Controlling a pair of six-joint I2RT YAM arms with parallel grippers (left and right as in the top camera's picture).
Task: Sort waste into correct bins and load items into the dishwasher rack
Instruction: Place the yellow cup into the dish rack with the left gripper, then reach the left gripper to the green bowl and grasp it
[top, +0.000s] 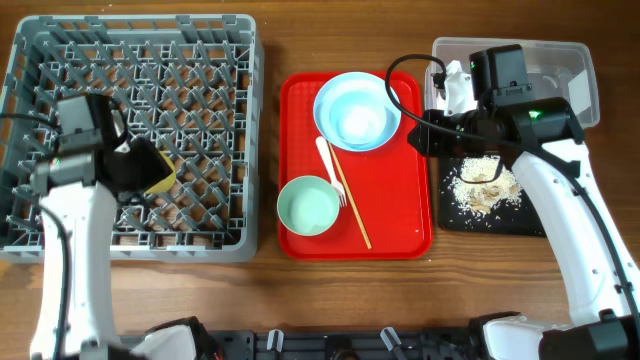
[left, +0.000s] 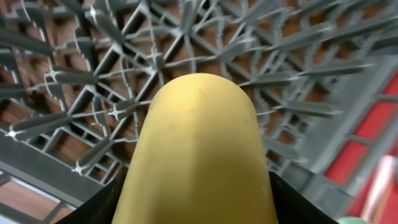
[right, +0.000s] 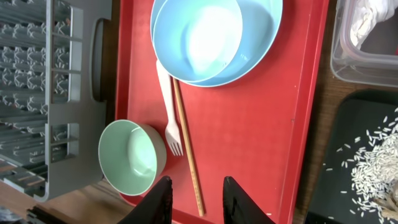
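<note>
Pinching yellow cup, left hand hangs over dishwasher rack, cup above grid floor near rack's right side. Right hand part open, empty, over red tray. Light blue bowl, green bowl, fork, one chopstick sit on tray. Food scraps lie on black tray.

Dishwasher rack: grey pegged crate, sitting at the table's far left corner
Yellow cup: hanging over the rack's near right part
Light blue bowl: resting upright on pale blue plate, mid-table, toward the far edge
Green bowl: standing upright toward the near edge
White fork, single chopstick: lying side by side between the bowls
Clear tub: sitting at the far right corner, holding white scrap
Black tray: lying just nearer, carrying food scraps
</note>
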